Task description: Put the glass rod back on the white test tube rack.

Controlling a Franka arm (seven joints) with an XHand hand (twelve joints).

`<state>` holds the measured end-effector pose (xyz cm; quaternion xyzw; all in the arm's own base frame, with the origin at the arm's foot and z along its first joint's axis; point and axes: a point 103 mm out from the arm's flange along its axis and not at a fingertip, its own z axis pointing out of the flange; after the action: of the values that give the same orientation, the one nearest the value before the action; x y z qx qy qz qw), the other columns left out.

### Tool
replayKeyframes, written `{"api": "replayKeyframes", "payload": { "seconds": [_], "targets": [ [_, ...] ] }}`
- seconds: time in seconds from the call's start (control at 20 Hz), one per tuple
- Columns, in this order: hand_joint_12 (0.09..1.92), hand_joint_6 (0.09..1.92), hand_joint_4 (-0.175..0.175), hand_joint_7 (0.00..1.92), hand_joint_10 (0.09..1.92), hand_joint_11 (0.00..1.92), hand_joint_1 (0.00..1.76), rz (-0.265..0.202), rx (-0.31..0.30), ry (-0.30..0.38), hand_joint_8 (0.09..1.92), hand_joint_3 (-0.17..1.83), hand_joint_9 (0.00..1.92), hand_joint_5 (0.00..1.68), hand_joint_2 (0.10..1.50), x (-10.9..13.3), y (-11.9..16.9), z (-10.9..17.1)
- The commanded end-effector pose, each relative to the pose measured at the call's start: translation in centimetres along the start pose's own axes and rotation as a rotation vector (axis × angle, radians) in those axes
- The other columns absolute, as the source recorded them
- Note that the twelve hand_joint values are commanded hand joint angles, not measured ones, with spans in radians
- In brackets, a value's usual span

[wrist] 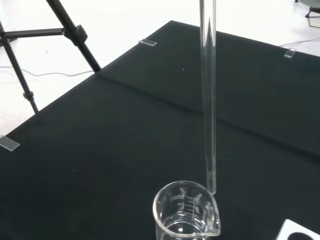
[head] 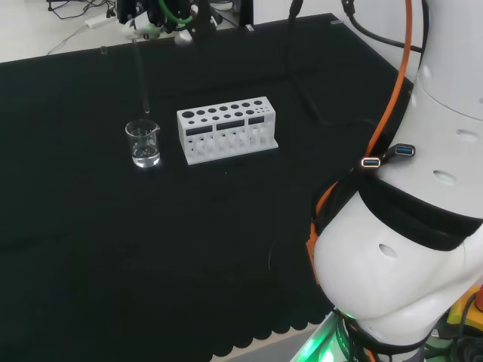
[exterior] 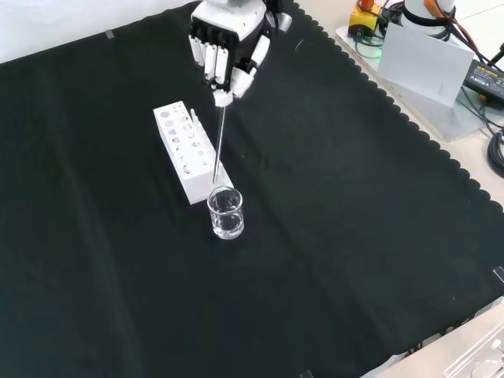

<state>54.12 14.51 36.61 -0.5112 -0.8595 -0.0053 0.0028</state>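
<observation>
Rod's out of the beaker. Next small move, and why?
Probably carry the glass rod sideways over the white test tube rack. The hand pinches its top, and its tip hangs just above the beaker rim, beside the rack, not over a hole.

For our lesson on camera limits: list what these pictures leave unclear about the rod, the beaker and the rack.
- Thin clear glass rod: front view, whether its tip is inside or above the small clear glass beaker; too thin.
- Black and white hand: head view, cut by the top edge; grip unclear.
- White test tube rack: wrist view, cut off at the corner.
- Beaker contents: cannot tell.
</observation>
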Motion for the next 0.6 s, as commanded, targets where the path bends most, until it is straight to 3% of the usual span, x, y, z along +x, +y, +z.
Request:
{"api": "replayKeyframes", "payload": {
  "seconds": [0.05, 0.6],
  "targets": [
    [0.70, 0.15, -0.175, 1.20, 0.67, 1.60, 1.31, 0.038, -0.009, 0.006, 0.98, -0.17, 1.66, 1.31, 1.10, -1.9, -1.6, -1.3],
    [0.70, 0.15, -0.175, 1.20, 0.67, 1.60, 1.31, 0.128, -0.020, 0.017, 0.98, -0.17, 1.65, 1.31, 1.10, -7.1, -4.7, -2.1]
  ]
}}
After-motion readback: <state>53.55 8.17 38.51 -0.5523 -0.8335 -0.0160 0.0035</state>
